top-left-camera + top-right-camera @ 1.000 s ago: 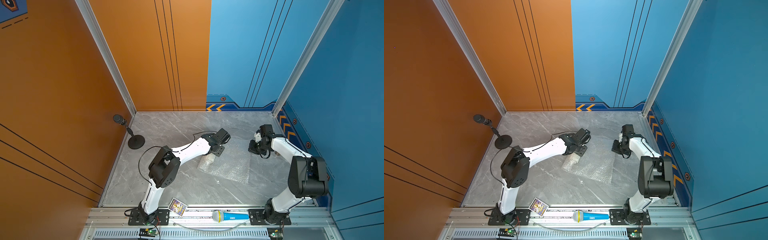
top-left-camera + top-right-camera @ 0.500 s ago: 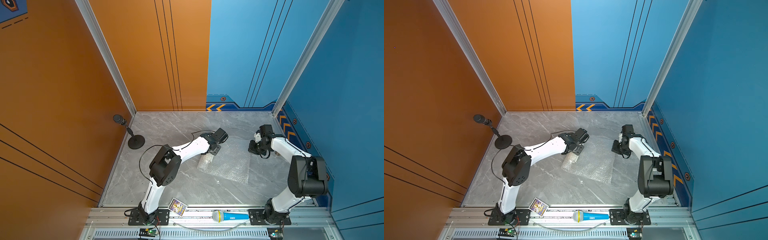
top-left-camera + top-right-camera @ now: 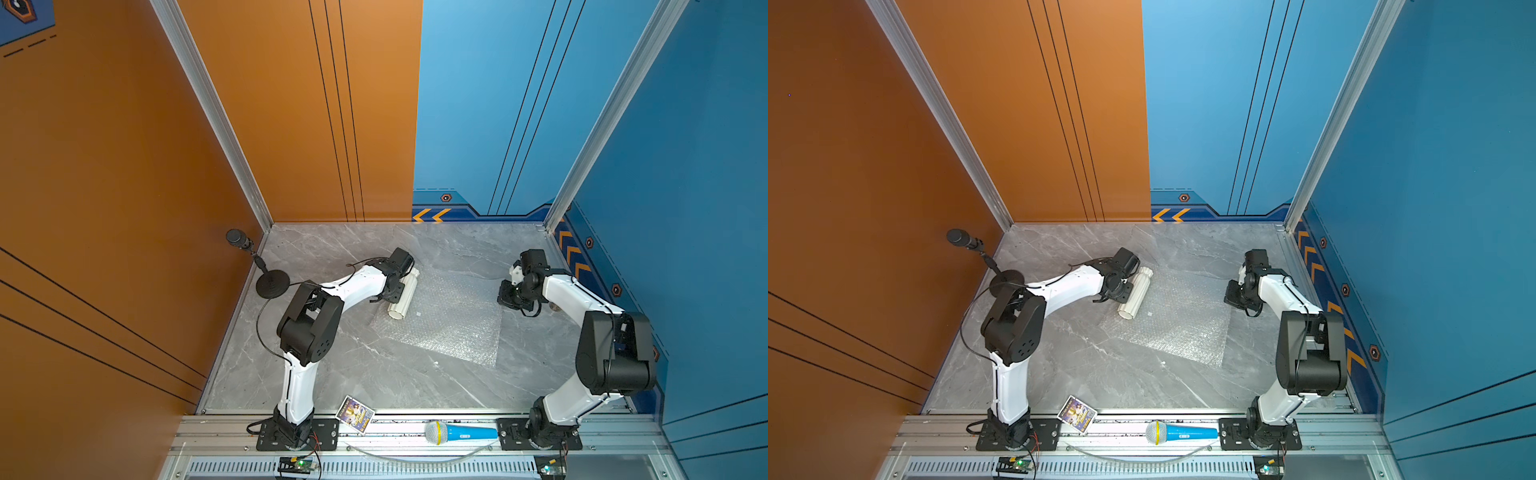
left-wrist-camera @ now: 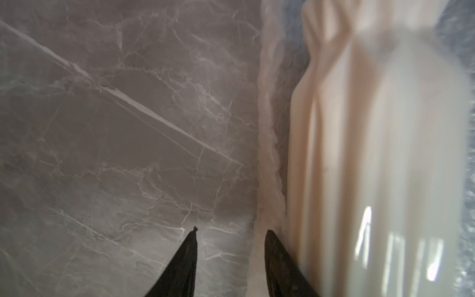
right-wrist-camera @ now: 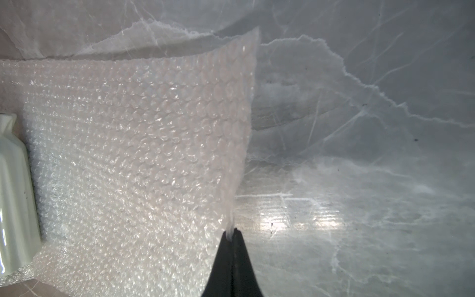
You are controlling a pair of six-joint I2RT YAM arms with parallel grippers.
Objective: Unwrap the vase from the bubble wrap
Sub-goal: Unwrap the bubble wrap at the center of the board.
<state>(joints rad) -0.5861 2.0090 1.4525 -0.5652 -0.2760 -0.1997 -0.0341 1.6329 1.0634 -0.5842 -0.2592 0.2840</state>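
The white ribbed vase point(image 3: 404, 296) point(image 3: 1136, 293) lies on its side, bare, on the left edge of the bubble wrap point(image 3: 449, 324) point(image 3: 1179, 328), which is spread flat on the marble floor. My left gripper point(image 3: 388, 297) point(image 4: 230, 230) sits right beside the vase point(image 4: 372, 154). It is narrowly open, with only floor between its fingers. One finger point(image 4: 280, 257) rests against the vase's side. My right gripper point(image 3: 509, 297) point(image 5: 232, 231) is shut on the far right edge of the bubble wrap point(image 5: 141, 154) and lifts that edge slightly. The vase point(image 5: 12, 192) shows at the sheet's opposite side.
A black microphone on a round stand point(image 3: 272, 282) is at the far left by the orange wall. A blue toy microphone point(image 3: 459, 432) and a picture card point(image 3: 355, 413) lie on the front rail. Walls close in the floor on three sides.
My left gripper has moved left and slightly away from the front. The vase now lies bare at the sheet's left edge. The right arm has held still.
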